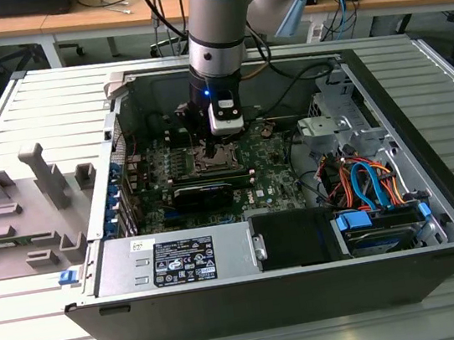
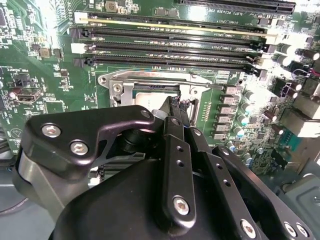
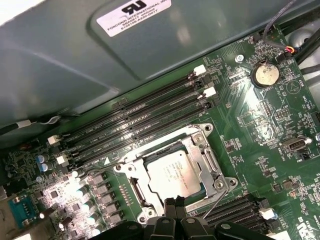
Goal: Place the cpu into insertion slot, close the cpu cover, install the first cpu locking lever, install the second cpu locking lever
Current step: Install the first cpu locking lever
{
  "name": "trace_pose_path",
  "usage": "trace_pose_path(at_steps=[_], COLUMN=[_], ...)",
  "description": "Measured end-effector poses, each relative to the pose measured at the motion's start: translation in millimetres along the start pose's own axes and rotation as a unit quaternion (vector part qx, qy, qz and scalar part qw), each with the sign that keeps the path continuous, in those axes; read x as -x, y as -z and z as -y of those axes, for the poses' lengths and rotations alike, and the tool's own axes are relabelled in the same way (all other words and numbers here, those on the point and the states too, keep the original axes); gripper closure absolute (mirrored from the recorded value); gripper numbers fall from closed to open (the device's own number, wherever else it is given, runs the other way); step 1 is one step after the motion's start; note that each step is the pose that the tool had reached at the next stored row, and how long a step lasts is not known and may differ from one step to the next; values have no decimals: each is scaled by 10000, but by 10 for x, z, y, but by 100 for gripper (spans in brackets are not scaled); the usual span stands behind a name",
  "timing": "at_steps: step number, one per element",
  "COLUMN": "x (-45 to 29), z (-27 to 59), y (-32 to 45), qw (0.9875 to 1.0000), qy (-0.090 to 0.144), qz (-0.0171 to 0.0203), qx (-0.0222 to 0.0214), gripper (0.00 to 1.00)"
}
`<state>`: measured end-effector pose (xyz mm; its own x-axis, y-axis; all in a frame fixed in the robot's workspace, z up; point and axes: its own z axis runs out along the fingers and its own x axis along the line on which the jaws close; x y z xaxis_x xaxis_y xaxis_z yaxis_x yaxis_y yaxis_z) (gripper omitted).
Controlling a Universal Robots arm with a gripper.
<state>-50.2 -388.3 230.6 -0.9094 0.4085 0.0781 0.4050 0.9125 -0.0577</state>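
The cpu (image 3: 175,174) sits flat in its socket near the middle of the motherboard (image 3: 260,130), its pale metal top facing up. The cpu cover (image 3: 210,161) lies down around it as a silvery frame, with the chip showing through its window. A thin wire locking lever (image 3: 220,197) slants away from one corner of the socket towards the gripper (image 3: 175,204), but I cannot tell whether the two touch. In both wrist views the gripper (image 2: 175,106) hangs just over the socket's edge, its dark fingers pressed together with nothing visible between them. Four long black memory slots (image 3: 135,125) run along one side of the socket, and a coin cell battery (image 3: 265,75) lies farther off on the board. In the exterior view the arm (image 1: 215,28) reaches straight down into the open computer case (image 1: 295,296), which lies on its side on a slatted metal worktop (image 1: 30,333). A grey fixture (image 1: 21,207) rests near the worktop's edge on the exterior view's left.
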Motion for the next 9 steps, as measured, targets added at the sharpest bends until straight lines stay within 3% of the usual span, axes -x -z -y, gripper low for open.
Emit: trace_pose_path(at_steps=[9], x=[0], z=[0], y=[0], qw=[9999], qy=[160], qz=[6], qx=[-5], gripper=[89])
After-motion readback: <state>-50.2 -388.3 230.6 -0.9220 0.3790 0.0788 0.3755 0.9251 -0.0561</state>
